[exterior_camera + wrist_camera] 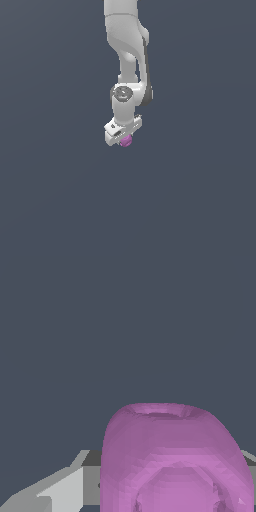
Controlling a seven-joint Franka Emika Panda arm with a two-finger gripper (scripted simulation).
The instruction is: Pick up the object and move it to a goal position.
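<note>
As far as both views show, pick stage judged done: ball (126, 141) sitting right at the underside of the gripper (123, 136), tucked just below the white gripper body in the exterior view and filling most of the near field in the wrist view (172, 461), with grey gripper parts (65, 488) flanking it on at least one side. Looks closed on the ball, though actual finger contact not resolved at this render size, so read as a judgement. No shadow or contact cue under the ball; cannot tell whether lifted clear of the tabletop (50, 200) or resting on it, since the background is one flat dark blue-grey. Remaining: transport to the goal, then presumably hold there. No goal marker visible in either view, so distance left to goal not readable. Risk, as a guess: roundish ball much narrower than the gripper, could roll out of the pinch if the grip is off-centre. Counts: one arm (127, 55), one gripper, one magenta-purple ball, zero goal markers, nothing else near the gripper.
</note>
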